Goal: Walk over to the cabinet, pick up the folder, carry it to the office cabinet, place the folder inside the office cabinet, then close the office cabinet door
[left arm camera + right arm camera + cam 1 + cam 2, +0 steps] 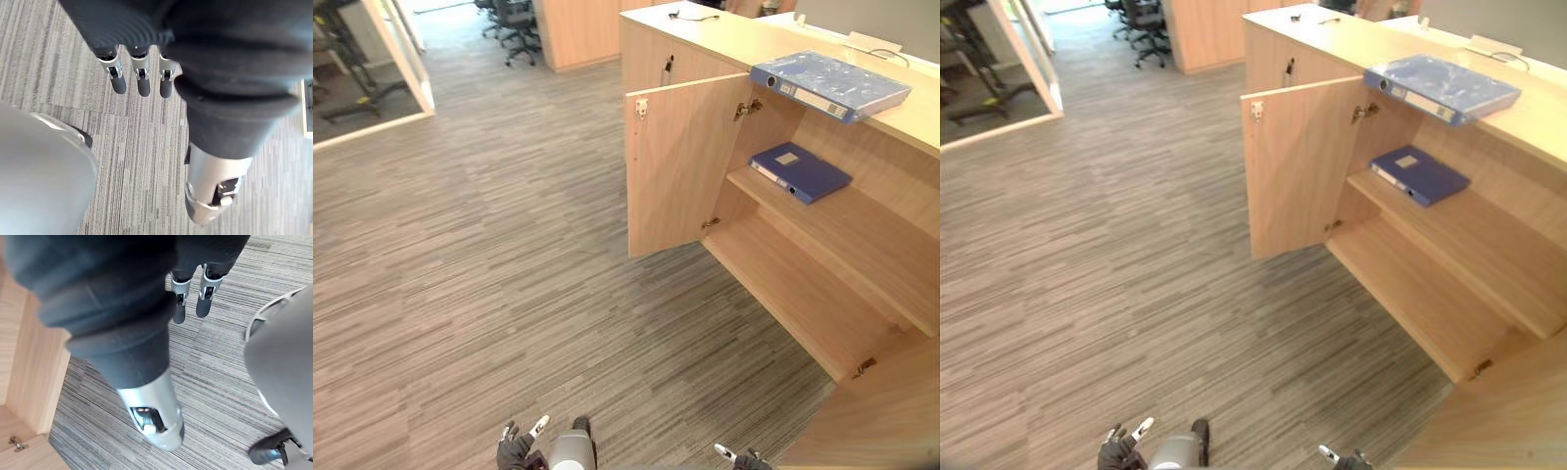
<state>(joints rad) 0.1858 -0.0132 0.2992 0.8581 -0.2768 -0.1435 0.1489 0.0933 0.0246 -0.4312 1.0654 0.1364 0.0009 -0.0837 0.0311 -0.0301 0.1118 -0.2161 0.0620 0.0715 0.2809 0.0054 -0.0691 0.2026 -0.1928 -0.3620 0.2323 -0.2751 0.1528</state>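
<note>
My left hand (143,83) and right hand (179,308) hang released and empty. The dark folder (800,171) lies inside the open office cabinet (793,294), far right. The paler folder (830,84), perhaps wrapped, lies on the bench (744,39) above.

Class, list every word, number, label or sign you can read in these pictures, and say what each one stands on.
No text can be read in any view.
White spine label on the pale blue folder lying on the cabinet top: too small to read.
Cover label and spine label on the dark blue folder lying on the shelf: too blurred to read.
</note>
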